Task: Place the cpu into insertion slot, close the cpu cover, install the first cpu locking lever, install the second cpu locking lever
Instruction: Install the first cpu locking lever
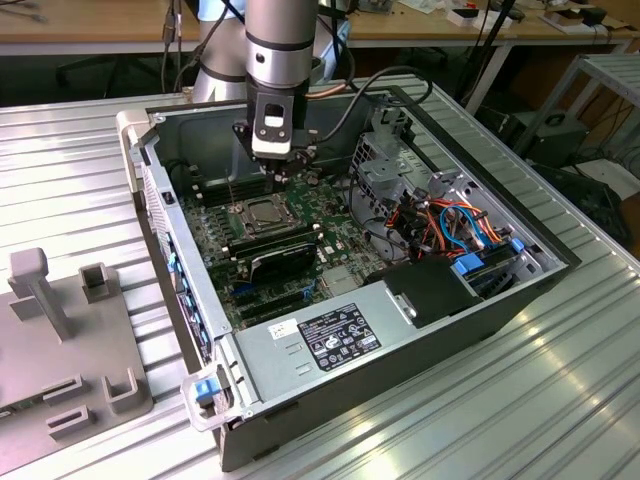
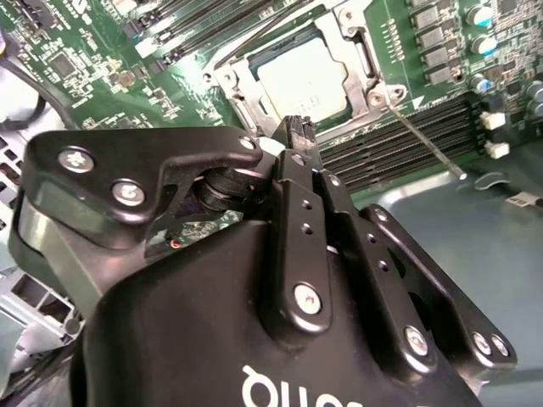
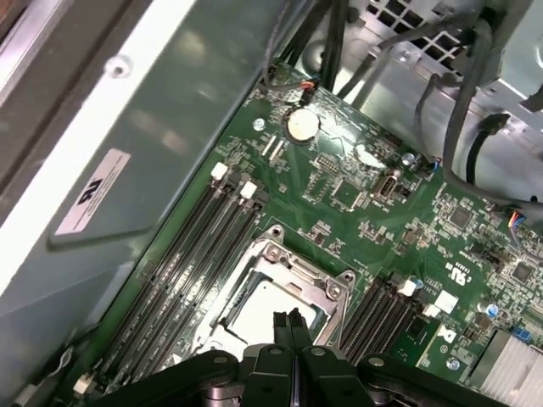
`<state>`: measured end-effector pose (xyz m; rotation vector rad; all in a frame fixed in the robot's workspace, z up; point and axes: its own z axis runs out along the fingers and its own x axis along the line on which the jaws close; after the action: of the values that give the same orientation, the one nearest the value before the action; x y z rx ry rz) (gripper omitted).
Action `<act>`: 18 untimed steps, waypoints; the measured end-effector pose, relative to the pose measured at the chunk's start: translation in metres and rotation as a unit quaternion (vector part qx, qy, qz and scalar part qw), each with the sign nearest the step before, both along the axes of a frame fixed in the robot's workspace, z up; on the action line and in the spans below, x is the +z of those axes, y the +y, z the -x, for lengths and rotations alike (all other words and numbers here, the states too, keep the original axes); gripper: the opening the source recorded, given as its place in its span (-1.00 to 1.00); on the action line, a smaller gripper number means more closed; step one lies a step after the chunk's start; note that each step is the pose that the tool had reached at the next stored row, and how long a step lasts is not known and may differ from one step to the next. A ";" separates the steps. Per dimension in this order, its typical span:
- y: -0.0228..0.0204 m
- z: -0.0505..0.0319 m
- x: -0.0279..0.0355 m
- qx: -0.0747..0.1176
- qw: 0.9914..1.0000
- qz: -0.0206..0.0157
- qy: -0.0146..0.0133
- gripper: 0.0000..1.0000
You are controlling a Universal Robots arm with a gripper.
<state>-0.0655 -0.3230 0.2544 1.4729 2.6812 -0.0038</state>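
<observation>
While the arm stands over the open computer case (image 1: 400,385) on the ribbed metal table (image 1: 560,400), the gripper (image 1: 281,180) hovers just above the insertion slot (image 1: 262,214) on the green circuit board (image 3: 356,212). Its two black fingers (image 3: 282,326) are pressed together with nothing between them, as both wrist views show; in the second wrist view the gripper (image 2: 297,131) points at the near edge of the socket, and in the first wrist view the gripper (image 3: 288,322) sits just over that same edge. The cpu (image 2: 301,78) already lies in the socket, its pale silver top flat and square, and it appears the same way in the first wrist view (image 3: 270,307). The cpu cover (image 2: 361,55) lies down around it, so the chip's top shows through the cover's window; the frame (image 3: 293,270) looks flat against the socket. A thin locking lever (image 2: 428,144) sticks out free from one corner of the socket, slanting across the black memory slots (image 2: 399,161) beside it, not latched. More memory slots (image 3: 195,254) run along the other side of the socket. A round coin battery (image 3: 300,125) sits farther off on the board. Inside the case, near its front wall, is the grey power supply (image 1: 330,340), and a grey fixture (image 1: 60,330) stands on the table at the exterior view's left.
</observation>
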 end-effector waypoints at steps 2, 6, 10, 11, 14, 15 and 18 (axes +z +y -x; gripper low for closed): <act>0.0000 0.0042 0.0000 0.004 1.000 0.000 0.000 -0.79; 0.0000 0.0111 -0.0003 0.010 1.000 -0.001 0.001 -0.79; 0.0000 0.0190 -0.0006 0.016 1.000 -0.002 0.001 -0.79; 0.0001 0.0211 -0.0008 0.018 1.000 -0.002 0.001 -0.79; 0.0000 0.0260 -0.0010 0.024 1.000 -0.002 0.002 -0.79; 0.0000 0.0276 -0.0010 0.026 1.000 -0.002 0.002 -0.79; 0.0001 0.0321 -0.0011 0.032 0.999 -0.002 0.002 -0.79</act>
<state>-0.0976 -0.3229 0.2533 1.3886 2.7322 0.0028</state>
